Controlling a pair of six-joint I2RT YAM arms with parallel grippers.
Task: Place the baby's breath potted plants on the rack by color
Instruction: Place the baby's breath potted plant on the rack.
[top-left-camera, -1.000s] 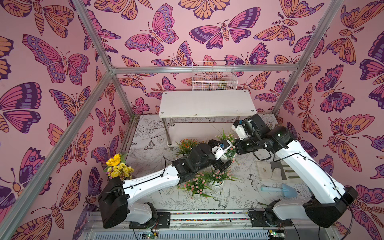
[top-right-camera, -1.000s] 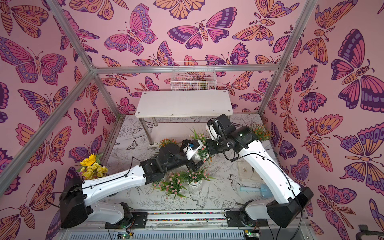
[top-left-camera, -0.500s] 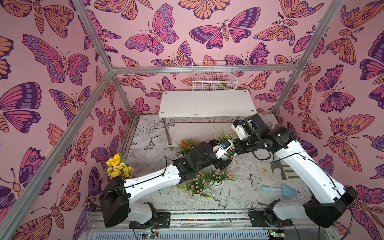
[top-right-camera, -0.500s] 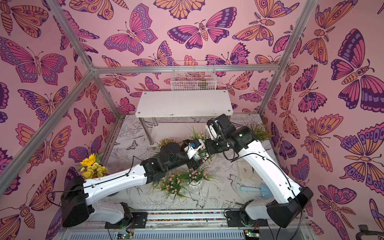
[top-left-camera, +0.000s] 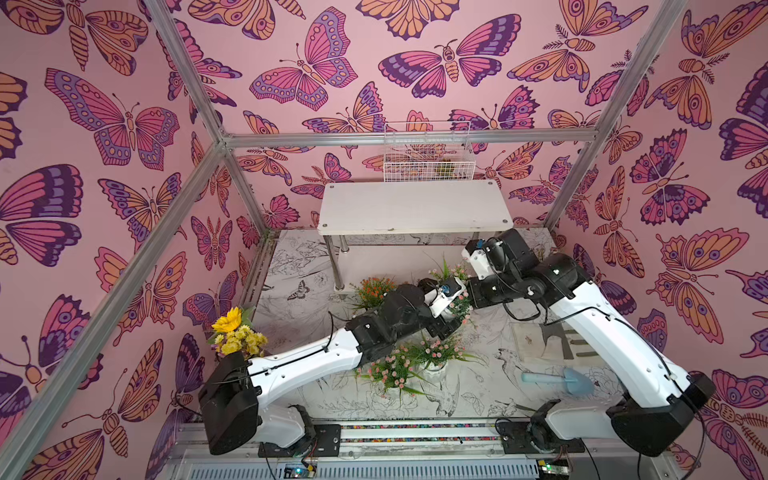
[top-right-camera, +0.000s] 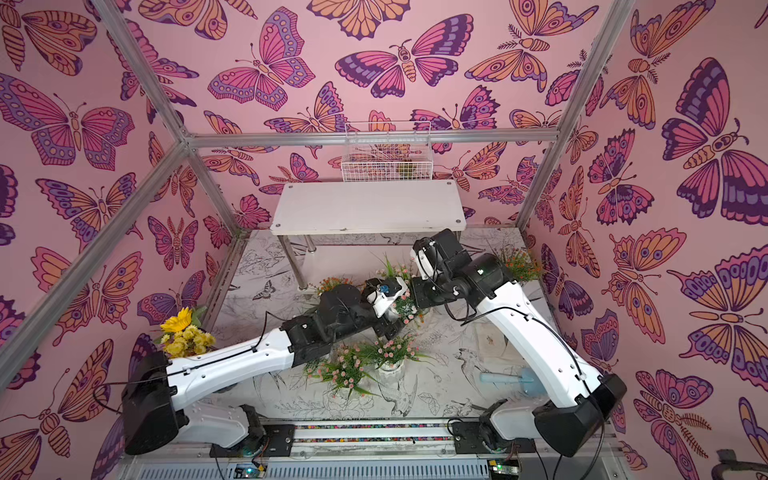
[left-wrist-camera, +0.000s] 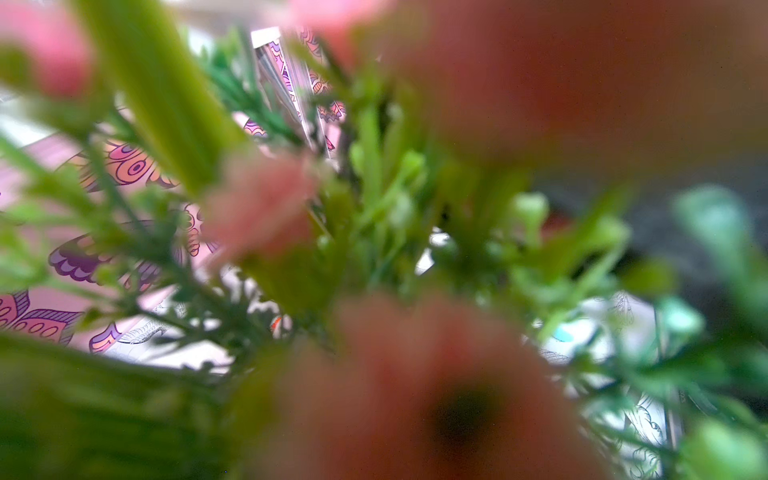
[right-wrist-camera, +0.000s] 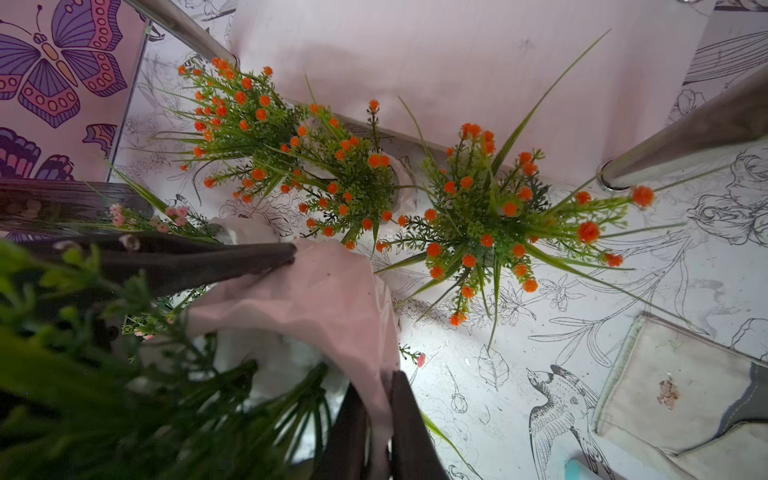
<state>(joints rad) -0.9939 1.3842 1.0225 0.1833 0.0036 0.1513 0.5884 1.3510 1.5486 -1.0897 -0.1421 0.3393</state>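
1. The right gripper (right-wrist-camera: 376, 384) is almost closed, pinching the white pot rim of a pink plant (right-wrist-camera: 324, 299) at mid-table, in front of the rack (top-left-camera: 415, 203). The pot is lifted.
2. The left gripper (top-left-camera: 452, 309) is buried in that plant's foliage. Its wrist view shows only blurred leaves and flowers, so I cannot tell whether it grips anything.
3. The rack stands at the back edge of the table (top-left-camera: 299, 266).
4. Three orange plants (right-wrist-camera: 490, 216) stand by the rack's front legs.
5. Two pink plants (top-left-camera: 436, 353) stand near the middle of the front edge.
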